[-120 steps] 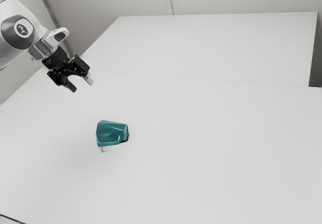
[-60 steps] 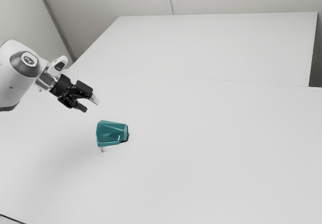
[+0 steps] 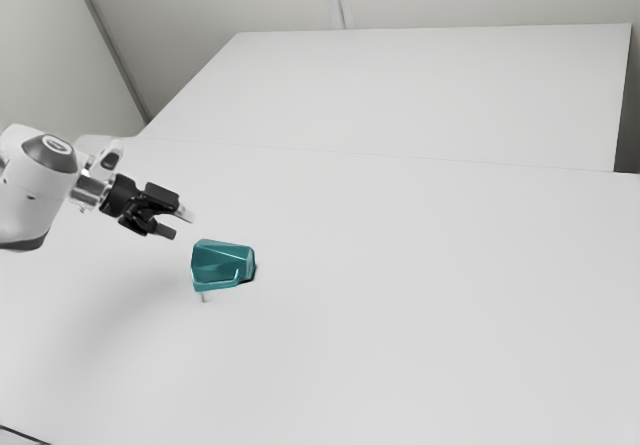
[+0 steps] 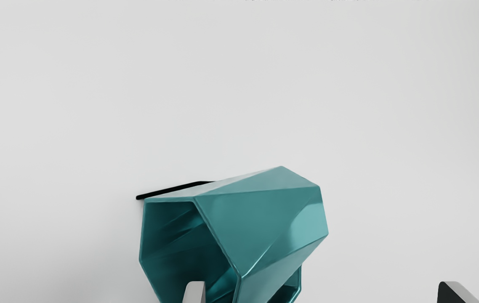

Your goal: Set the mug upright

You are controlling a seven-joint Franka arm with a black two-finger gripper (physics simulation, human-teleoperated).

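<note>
My jaws stand wide apart with nothing held between them. The gripper (image 3: 180, 224) hangs above the table (image 3: 420, 315), tilted downward, and the teal mug (image 3: 220, 265) lies on its side just past my fingertips and lower than they are, a gap between us. In the wrist view one finger (image 4: 195, 293) overlaps the mug's open mouth, while the other finger (image 4: 454, 292) is out over bare tabletop, well apart from the mug. The mouth opens to the first finger's side, and part of the handle (image 4: 299, 288) peeks out between the two.
</note>
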